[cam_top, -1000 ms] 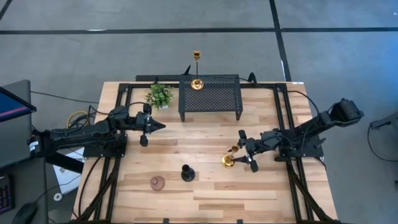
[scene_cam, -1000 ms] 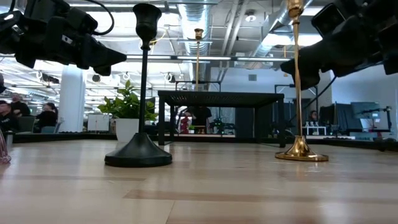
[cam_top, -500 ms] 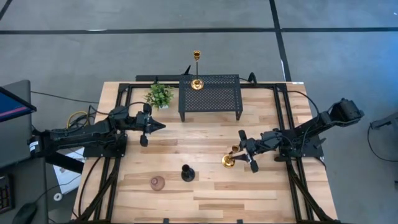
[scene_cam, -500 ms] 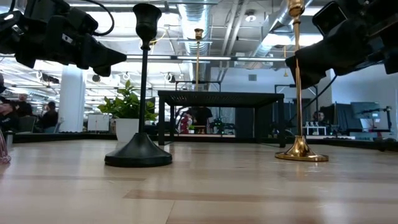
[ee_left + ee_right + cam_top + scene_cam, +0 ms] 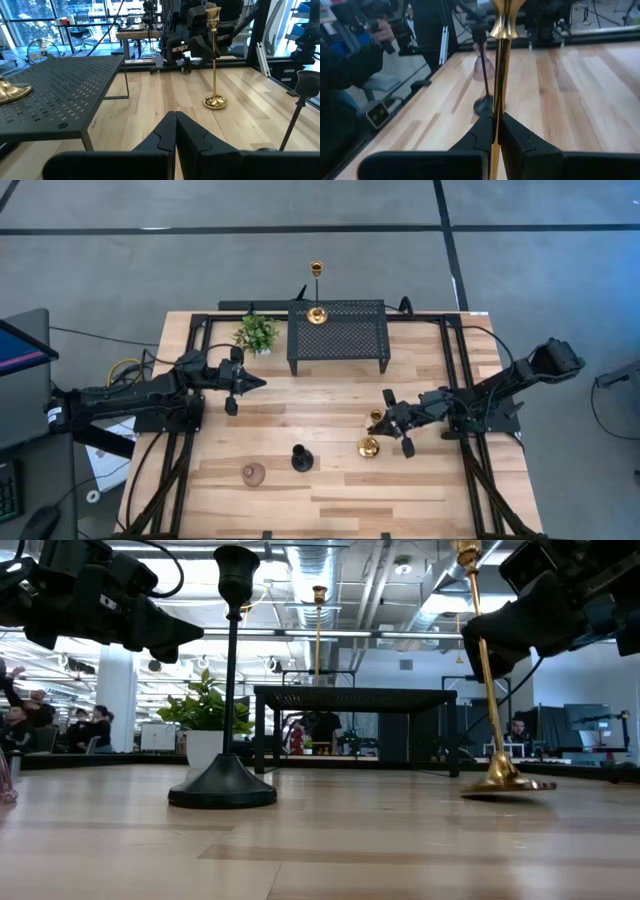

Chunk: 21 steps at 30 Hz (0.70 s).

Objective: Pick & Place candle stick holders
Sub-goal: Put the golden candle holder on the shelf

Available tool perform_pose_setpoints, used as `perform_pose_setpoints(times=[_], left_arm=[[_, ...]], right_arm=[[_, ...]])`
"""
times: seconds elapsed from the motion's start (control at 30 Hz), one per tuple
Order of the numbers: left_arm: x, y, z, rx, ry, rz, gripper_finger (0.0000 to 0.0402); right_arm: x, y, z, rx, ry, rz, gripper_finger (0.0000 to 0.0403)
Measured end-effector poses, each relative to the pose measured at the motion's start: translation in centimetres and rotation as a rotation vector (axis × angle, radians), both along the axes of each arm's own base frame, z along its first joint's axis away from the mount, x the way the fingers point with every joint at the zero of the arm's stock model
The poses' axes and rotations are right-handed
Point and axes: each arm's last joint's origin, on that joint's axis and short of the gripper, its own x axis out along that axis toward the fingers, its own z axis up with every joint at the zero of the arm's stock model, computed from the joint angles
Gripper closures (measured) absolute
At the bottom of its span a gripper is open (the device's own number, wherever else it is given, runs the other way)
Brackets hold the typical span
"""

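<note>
A gold candle stick holder [image 5: 372,435] stands tilted at the table's right middle, with my right gripper [image 5: 386,420] shut on its stem. A second gold holder [image 5: 317,308] stands by its round base on the black mesh stand [image 5: 340,338] at the far edge. A short black holder [image 5: 299,458] and a squat pinkish-brown one [image 5: 253,473] stand on their bases near the front. My left gripper [image 5: 252,384] hovers shut at the left middle and touches nothing. My right gripper pinches the gold holder's thin stem [image 5: 496,107] between its two fingers, in the stem's upper half below the cup [image 5: 504,20]. The fingers come level from the table's right side and lie across the stem. The holder tilts, top toward the table's left, with its tipped base [image 5: 510,783] down at the table top.
A small green potted plant [image 5: 257,332] stands left of the mesh stand. Bare wood lies between the two arms and along the front right. People show in the room behind the table.
My right gripper has shut on the gold holder's stem. The holder has gone from upright to tilted: its base has slid a little toward the near edge and tipped, while its top leans toward the left.
</note>
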Motion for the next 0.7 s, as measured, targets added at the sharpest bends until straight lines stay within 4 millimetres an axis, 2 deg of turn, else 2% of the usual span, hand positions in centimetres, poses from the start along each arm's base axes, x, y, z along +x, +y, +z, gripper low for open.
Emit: perform_pose_setpoints(times=[0.13, 0.37, 0.53, 0.7], left_arm=[[0.0, 0.0, 0.0, 0.0, 0.0, -0.003, 0.0396], [0.0, 0.0, 0.0, 0.0, 0.0, -0.003, 0.0396], [0.0, 0.0, 0.0, 0.0, 0.001, -0.004, 0.0396], [0.1, 0.0, -0.1, -0.004, 0.011, -0.004, 0.0396]], right_arm=[[0.9, -0.1, 1.1, -0.003, -0.024, -0.015, 0.0396], [3.4, -1.0, 3.5, -0.059, 0.08, -0.065, 0.0399], [4.1, -2.3, 7.3, -0.132, 0.058, -0.065, 0.04], [3.1, -4.3, 10.9, -0.154, -0.017, -0.085, 0.0401]])
